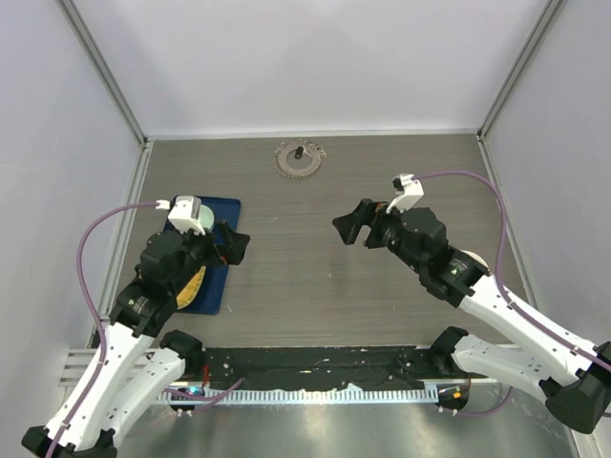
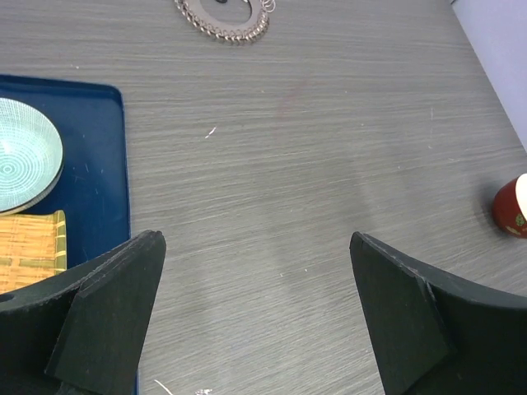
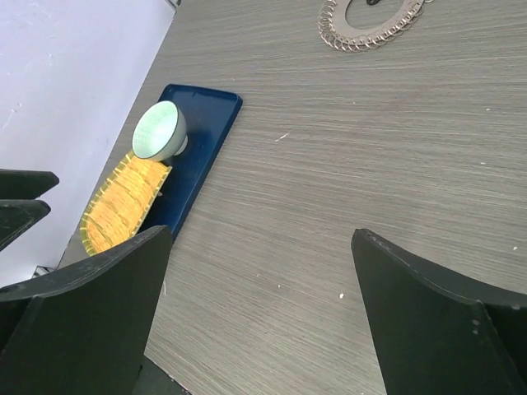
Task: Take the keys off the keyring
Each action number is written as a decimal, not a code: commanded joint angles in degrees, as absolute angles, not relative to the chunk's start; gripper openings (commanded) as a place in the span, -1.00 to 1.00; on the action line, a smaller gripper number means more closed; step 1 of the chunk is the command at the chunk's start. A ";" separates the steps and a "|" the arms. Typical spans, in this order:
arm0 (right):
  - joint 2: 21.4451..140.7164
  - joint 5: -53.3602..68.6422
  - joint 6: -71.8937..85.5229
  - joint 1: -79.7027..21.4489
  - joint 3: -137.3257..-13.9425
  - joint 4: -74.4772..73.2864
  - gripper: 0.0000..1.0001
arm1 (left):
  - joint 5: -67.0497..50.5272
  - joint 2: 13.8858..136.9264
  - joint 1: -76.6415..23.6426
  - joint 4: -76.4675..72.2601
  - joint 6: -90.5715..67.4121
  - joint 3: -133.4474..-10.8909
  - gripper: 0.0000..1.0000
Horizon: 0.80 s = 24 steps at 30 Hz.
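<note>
The keyring (image 1: 301, 175) lies flat on the table at twelve o'clock in the top view, a round grey-brown ring with a dense toothed fringe. One small dark key (image 1: 298, 151) sits inside its hoop, toward the ring's twelve o'clock; whether there are more cannot be told. Both wrist views crop the keyring (image 2: 226, 34) (image 3: 362, 41) at twelve o'clock.

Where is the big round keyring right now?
In the top view the keyring lies at the far middle of the table, near the back wall, beyond the blue tray on the left.
</note>
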State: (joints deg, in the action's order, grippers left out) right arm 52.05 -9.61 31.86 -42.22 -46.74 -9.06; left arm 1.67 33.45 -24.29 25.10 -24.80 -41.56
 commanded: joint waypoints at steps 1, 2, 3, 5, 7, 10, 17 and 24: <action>51.15 -11.51 31.91 -42.28 -47.90 -8.96 0.99 | 2.28 32.00 -24.08 21.09 -22.94 -42.28 0.99; 51.33 -11.43 31.64 -42.28 -48.07 -8.96 0.98 | 2.72 31.73 -24.08 21.01 -22.85 -42.10 0.99; 51.59 -11.16 31.55 -42.28 -48.08 -8.96 0.99 | 3.33 31.64 -24.08 21.09 -22.76 -42.01 0.99; 52.21 -11.42 31.99 -42.28 -48.08 -8.97 0.99 | 3.60 31.20 -24.08 20.92 -22.50 -41.84 0.99; 52.82 -12.30 33.13 -42.28 -48.08 -8.97 0.99 | 3.87 31.11 -24.08 20.83 -22.41 -41.66 0.99; 53.61 -12.92 33.75 -42.28 -47.90 -8.09 0.99 | 4.04 31.29 -24.08 20.92 -22.24 -41.84 0.99; 65.17 -24.72 28.74 -42.19 -51.41 -6.59 0.94 | 3.87 31.20 -24.08 20.83 -22.41 -41.66 0.99; 92.26 -26.37 26.55 -38.32 -70.02 -5.89 0.66 | 3.78 30.50 -24.17 21.09 -22.76 -41.48 1.00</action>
State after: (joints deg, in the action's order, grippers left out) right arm 82.24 -22.46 29.04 -39.75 -60.88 -8.78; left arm 3.44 31.35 -24.29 23.81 -23.31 -41.54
